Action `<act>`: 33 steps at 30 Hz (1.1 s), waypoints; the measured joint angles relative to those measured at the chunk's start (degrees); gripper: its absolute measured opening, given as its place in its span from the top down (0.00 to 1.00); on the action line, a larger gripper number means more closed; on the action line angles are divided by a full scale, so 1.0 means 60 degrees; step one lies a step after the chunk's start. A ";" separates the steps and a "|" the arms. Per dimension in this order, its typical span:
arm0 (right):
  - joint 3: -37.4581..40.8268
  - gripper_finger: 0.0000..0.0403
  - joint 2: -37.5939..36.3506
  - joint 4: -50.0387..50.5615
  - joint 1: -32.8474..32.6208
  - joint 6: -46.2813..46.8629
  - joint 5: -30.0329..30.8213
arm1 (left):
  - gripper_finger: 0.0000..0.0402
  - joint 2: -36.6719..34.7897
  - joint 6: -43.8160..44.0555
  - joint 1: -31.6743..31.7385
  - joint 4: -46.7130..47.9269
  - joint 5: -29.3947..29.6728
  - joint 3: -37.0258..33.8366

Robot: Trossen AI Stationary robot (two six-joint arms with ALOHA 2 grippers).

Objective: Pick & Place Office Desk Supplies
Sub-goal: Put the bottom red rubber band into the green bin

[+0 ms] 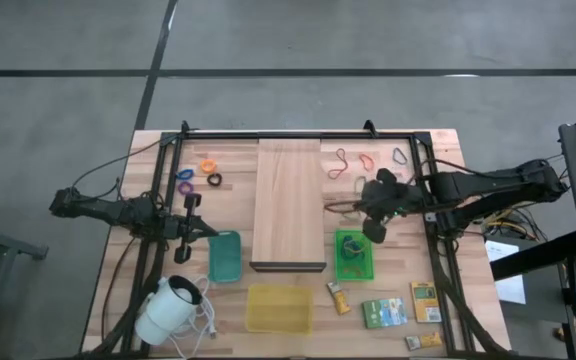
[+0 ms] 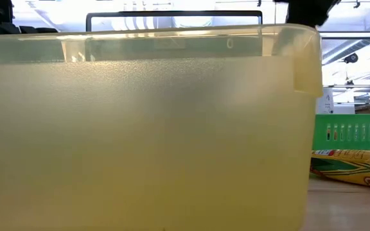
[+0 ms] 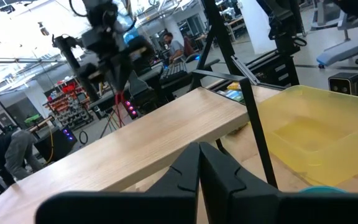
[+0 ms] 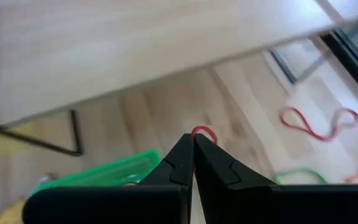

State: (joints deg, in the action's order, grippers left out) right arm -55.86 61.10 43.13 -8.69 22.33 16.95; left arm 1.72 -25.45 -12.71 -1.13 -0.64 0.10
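My right gripper (image 1: 371, 232) (image 4: 192, 146) hangs above the table between the long wooden board (image 1: 289, 205) and the green bin (image 1: 354, 254), shut on a red rubber band (image 4: 202, 132). More rubber bands lie at the far right: red (image 4: 319, 123), green (image 4: 300, 176) and others (image 1: 366, 160). Orange (image 1: 206, 166), purple (image 1: 184, 175) and black (image 1: 214, 180) rings lie at the far left. Small packets (image 1: 383, 313) lie at the near right. My left gripper (image 3: 199, 163) waits shut and level at the table's left, by the teal bin (image 1: 224, 256). My right gripper pinches the red rubber band between its two fingertips. A long loop of it (image 4: 202, 132) shows beyond the tips. The fingers slant downward, and the loop is clear of the table.
A yellow bin (image 1: 279, 307) stands at the near edge and fills the low view (image 2: 146, 128). A white round corded device (image 1: 173, 308) sits at the near left. A black frame (image 1: 298, 134) runs along the table's far edge and sides.
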 joint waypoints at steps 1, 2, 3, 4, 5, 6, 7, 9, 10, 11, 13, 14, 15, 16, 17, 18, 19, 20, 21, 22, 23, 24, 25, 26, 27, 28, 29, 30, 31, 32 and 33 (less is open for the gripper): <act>-0.0079 0.98 0.0000 -0.0004 -0.0219 0.0004 0.0004 | 0.97 0.0000 -0.0002 0.0000 0.0003 0.0000 0.0000; -0.0139 0.98 -0.0003 0.0007 -0.0433 0.0004 0.0011 | 0.97 0.0000 0.0000 0.0000 0.0004 0.0000 0.0002; -0.0189 0.98 -0.0003 0.0020 -0.0649 -0.0003 0.0011 | 0.97 0.0004 -0.0002 0.0000 0.0004 0.0000 0.0002; -0.0227 0.98 -0.0001 0.0028 -0.0872 -0.0004 0.0008 | 0.97 0.0004 0.0000 0.0000 0.0001 0.0000 0.0002; -0.0259 0.98 -0.0004 0.0042 -0.1089 -0.0004 0.0005 | 0.97 0.0001 0.0000 0.0000 0.0002 0.0000 0.0000; -0.0292 0.98 -0.0004 0.0053 -0.1293 -0.0007 0.0002 | 0.97 0.0001 -0.0001 0.0000 0.0001 0.0000 0.0001; -0.0306 0.98 -0.0004 0.0045 -0.1504 -0.0006 -0.0009 | 0.97 0.0001 -0.0001 0.0000 0.0004 0.0000 0.0001; -0.0307 0.98 0.0000 0.0057 -0.1879 -0.0004 -0.0040 | 0.97 0.0000 0.0000 0.0000 0.0004 0.0000 0.0000; -0.0292 0.98 0.0018 0.0055 -0.2066 -0.0002 -0.0042 | 0.97 0.0003 -0.0001 0.0000 0.0004 0.0000 0.0001; -0.0274 0.98 0.0026 0.0063 -0.2251 0.0016 -0.0041 | 0.97 0.0000 0.0000 0.0000 0.0000 0.0000 0.0000; -0.0232 0.98 0.0033 0.0058 -0.2587 0.0025 -0.0044 | 0.97 0.0003 -0.0001 0.0000 0.0004 0.0000 0.0001; -0.0203 0.98 0.0033 0.0050 -0.2737 0.0028 -0.0047 | 0.97 0.0000 0.0000 0.0000 0.0004 0.0000 0.0000; -0.0159 0.98 0.0033 0.0010 -0.2860 0.0029 -0.0053 | 0.97 0.0003 -0.0002 0.0000 0.0004 0.0000 0.0001; -0.0103 0.98 0.0033 -0.0026 -0.2962 0.0029 -0.0057 | 0.97 0.0003 0.0000 0.0000 0.0004 0.0000 0.0002; -0.0033 0.98 0.0033 -0.0068 -0.3045 0.0029 -0.0058 | 0.97 0.0000 0.0000 0.0000 0.0004 0.0000 0.0001; 0.0047 0.98 0.0033 -0.0096 -0.3108 0.0029 -0.0055 | 0.97 0.0001 0.0000 0.0000 0.0004 0.0000 0.0000; 0.0157 0.98 0.0033 -0.0190 -0.3162 0.0030 -0.0058 | 0.97 0.0004 -0.0001 0.0000 0.0002 0.0000 0.0001; 0.0289 0.98 0.0033 -0.0332 -0.3212 0.0037 -0.0055 | 0.97 0.0000 0.0000 0.0000 0.0004 0.0000 0.0000; 0.0428 0.98 0.0033 -0.0496 -0.3256 0.0051 -0.0079 | 0.97 0.0004 0.0000 0.0000 0.0000 0.0000 0.0000; 0.0560 0.98 0.0041 -0.0633 -0.3289 0.0072 -0.0123 | 0.97 0.0002 -0.0001 0.0000 0.0000 0.0000 0.0000; 0.0703 0.98 0.0044 -0.0801 -0.3328 0.0146 -0.0189 | 0.97 0.0003 0.0000 0.0000 0.0002 0.0000 0.0003; 0.0849 0.98 0.0042 -0.1017 -0.3334 0.0260 -0.0324 | 0.97 0.0004 0.0000 -0.0003 0.0004 0.0000 0.0004; 0.1008 0.98 0.0040 -0.1249 -0.3334 0.0395 -0.0454 | 0.97 0.0003 -0.0001 -0.0004 0.0001 0.0000 0.0002; 0.1180 0.98 0.0040 -0.1465 -0.3330 0.0547 -0.0590 | 0.97 0.0003 -0.0002 -0.0004 0.0003 0.0000 0.0002; 0.1343 0.98 0.0040 -0.1629 -0.3330 0.0676 -0.0642 | 0.97 0.0004 -0.0001 -0.0004 0.0000 0.0000 0.0004; 0.1490 0.98 0.0040 -0.1742 -0.3330 0.0756 -0.0660 | 0.97 0.0001 -0.0001 -0.0004 0.0003 0.0000 0.0001; 0.1647 0.98 0.0040 -0.1876 -0.3330 0.0806 -0.0661 | 0.97 0.0000 -0.0001 -0.0004 0.0000 0.0000 0.0000; 0.1805 0.98 0.0040 -0.2019 -0.3330 0.0876 -0.0659 | 0.97 0.0003 0.0000 -0.0004 0.0004 0.0000 0.0000; 0.1942 0.98 0.0040 -0.2085 -0.3330 0.1003 -0.0656 | 0.97 0.0003 -0.0003 -0.0004 0.0000 0.0000 0.0004; 0.2082 0.98 0.0040 -0.2081 -0.3330 0.1156 -0.0656 | 0.97 0.0002 -0.0002 -0.0004 0.0000 0.0000 0.0002; 0.2223 0.98 0.0040 -0.2085 -0.3330 0.1289 -0.0652 | 0.97 0.0004 -0.0001 -0.0004 0.0000 0.0000 0.0000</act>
State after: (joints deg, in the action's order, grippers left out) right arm -42.53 61.34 30.62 -28.67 30.06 13.04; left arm 1.74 -25.46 -12.73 -1.13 -0.64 0.10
